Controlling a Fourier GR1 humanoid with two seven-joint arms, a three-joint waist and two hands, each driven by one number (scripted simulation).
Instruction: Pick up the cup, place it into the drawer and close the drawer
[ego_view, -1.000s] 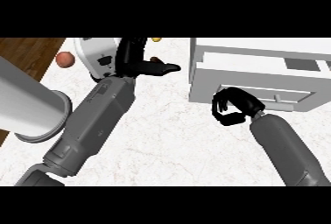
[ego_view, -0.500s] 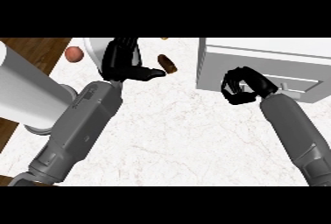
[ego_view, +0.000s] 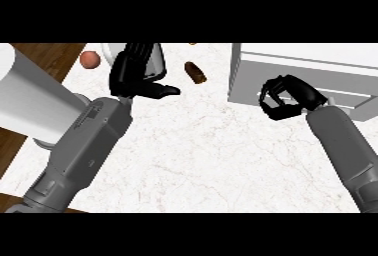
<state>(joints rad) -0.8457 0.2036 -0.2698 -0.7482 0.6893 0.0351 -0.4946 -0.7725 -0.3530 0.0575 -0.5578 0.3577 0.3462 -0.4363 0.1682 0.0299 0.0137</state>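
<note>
Left hand (ego_view: 136, 75) lies in front of the white rounded appliance (ego_view: 158, 59) at the far edge of the white marbled counter (ego_view: 207, 160); no cup is in view. Right hand (ego_view: 286, 97), clenched on nothing, hangs before the white drawer unit (ego_view: 295, 60). Risk: the left hand could knock against the small brown object (ego_view: 196, 72) nearby.

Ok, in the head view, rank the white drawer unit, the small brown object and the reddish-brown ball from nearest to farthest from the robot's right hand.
From the right hand:
1. white drawer unit, just behind it, at the right.
2. small brown object, top middle of the counter.
3. reddish-brown ball, far left, at the counter's edge.
</note>
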